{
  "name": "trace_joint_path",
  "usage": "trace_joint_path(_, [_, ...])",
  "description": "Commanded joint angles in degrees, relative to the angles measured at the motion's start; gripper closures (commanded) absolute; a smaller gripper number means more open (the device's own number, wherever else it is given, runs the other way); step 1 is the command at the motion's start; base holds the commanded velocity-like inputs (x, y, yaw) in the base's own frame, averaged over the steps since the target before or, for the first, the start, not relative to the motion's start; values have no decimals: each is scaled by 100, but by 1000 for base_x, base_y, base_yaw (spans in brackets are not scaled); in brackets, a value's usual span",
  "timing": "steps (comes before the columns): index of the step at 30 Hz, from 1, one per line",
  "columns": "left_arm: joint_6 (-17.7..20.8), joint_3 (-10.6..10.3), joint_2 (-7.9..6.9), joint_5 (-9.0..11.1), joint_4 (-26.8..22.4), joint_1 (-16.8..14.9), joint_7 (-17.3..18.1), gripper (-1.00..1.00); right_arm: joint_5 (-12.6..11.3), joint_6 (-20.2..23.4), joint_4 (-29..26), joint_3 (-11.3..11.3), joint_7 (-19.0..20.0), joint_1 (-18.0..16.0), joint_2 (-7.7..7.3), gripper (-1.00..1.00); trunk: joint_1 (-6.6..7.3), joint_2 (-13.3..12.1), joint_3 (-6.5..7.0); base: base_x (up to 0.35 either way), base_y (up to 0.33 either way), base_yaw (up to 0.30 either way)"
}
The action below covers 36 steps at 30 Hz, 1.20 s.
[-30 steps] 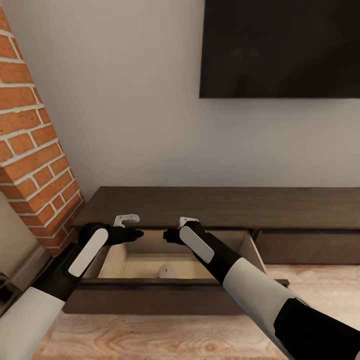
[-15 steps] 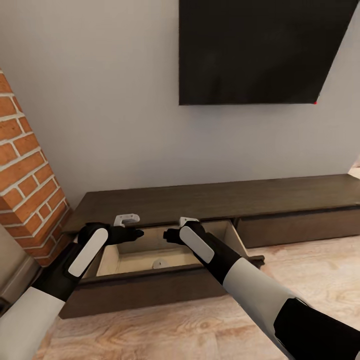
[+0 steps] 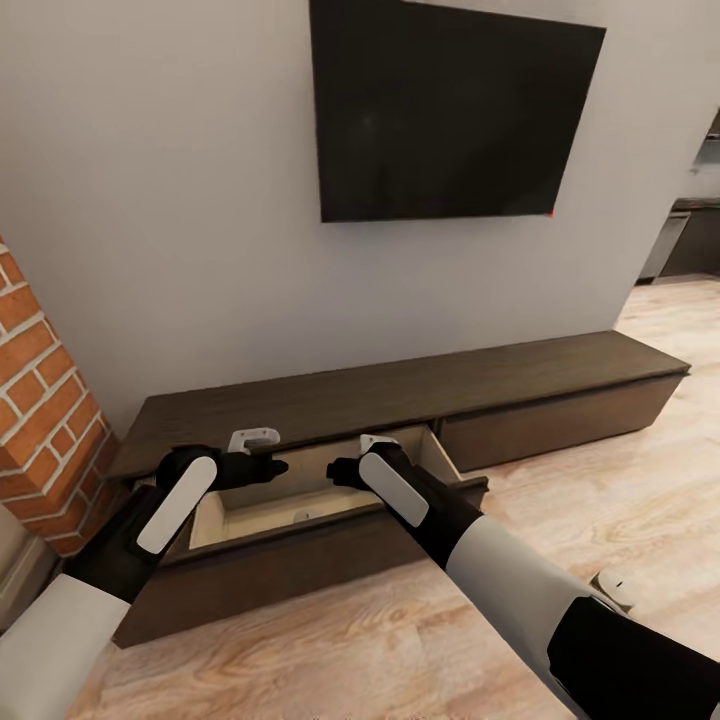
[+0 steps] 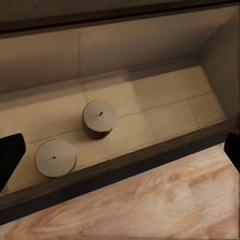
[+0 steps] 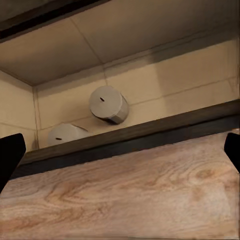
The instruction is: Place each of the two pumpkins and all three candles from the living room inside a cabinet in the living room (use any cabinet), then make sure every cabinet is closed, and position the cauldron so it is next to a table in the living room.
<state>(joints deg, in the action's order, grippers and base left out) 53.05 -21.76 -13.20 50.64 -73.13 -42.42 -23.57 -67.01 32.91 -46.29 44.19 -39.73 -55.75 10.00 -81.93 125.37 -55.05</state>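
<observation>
The cabinet (image 3: 400,390) is a long, low, dark brown unit against the wall, with its left drawer (image 3: 300,560) pulled out. Two beige-grey candles lie on the drawer's tan floor, one (image 4: 99,118) further in and one (image 4: 55,158) near the front wall; the right wrist view shows the same pair (image 5: 107,104) (image 5: 65,134). A sliver of candle (image 3: 302,516) peeks over the drawer front. My left gripper (image 3: 268,467) and right gripper (image 3: 340,470) hover above the drawer, both open and holding nothing. The pumpkins and the cauldron are out of view.
A black TV (image 3: 450,110) hangs on the wall above the cabinet. A brick column (image 3: 40,400) stands at the left. The cabinet's right drawer front (image 3: 560,420) is shut. Wooden floor (image 3: 600,500) runs to the right towards a doorway.
The whole picture has shifted: cabinet and TV look smaller and sit further left, so the camera has backed off and turned. Both arms hold the same pose, grippers still open.
</observation>
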Motion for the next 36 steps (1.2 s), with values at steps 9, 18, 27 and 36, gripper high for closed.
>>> trace_joint_path(9, [4,-26,-7,53,-8,-3,-66,-100,-36,4,-3,14,-43,-6,0,-100,201,-360,196,-45,24,-272])
trace_joint_path(18, [-4,-30,-7,52,-8,-3,-68,-100,-32,4,-3,11,-43,-6,0,-100,398,-721,401,-4,2,-268])
trace_joint_path(27, [-5,-33,-7,51,-26,-3,-69,-100,-31,4,-3,11,-43,-6,0,-100,596,-1082,610,0,0,-256])
trace_joint_path(36, [-5,-37,-6,51,-49,-3,-69,-100,-38,4,-3,11,-43,17,0,-100,794,-1443,822,0,0,-246])
